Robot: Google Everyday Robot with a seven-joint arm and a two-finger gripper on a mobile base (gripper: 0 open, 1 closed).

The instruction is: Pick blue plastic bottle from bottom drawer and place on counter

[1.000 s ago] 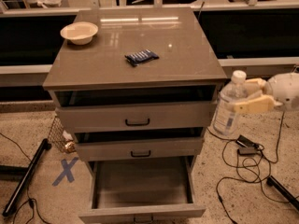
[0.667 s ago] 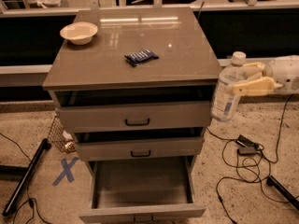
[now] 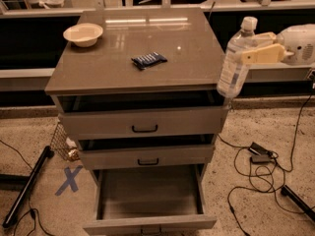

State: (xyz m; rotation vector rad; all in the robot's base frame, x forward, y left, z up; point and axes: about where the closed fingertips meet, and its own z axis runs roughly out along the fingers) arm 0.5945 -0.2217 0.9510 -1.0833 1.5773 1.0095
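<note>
One cream bowl [image 3: 82, 34] sits far left of the claw [image 3: 249, 47], on the grey-brown surface [image 3: 113, 73]; a dark blue packet [image 3: 148, 59] lies nearer. Below and left of the claw, the bottom drawer [image 3: 147, 203] stands open. The claw is clenched on the blue plastic bottle [image 3: 230, 80], holding it tilted in the air at the surface's right edge.

drawers [image 3: 142, 124]: three
bottle [image 3: 235, 77]: one
bowl [image 3: 82, 33]: one
packet [image 3: 148, 59]: one
gripper [image 3: 244, 49]: one, right of the cabinet [image 3: 98, 69], gripping the bottle
</note>
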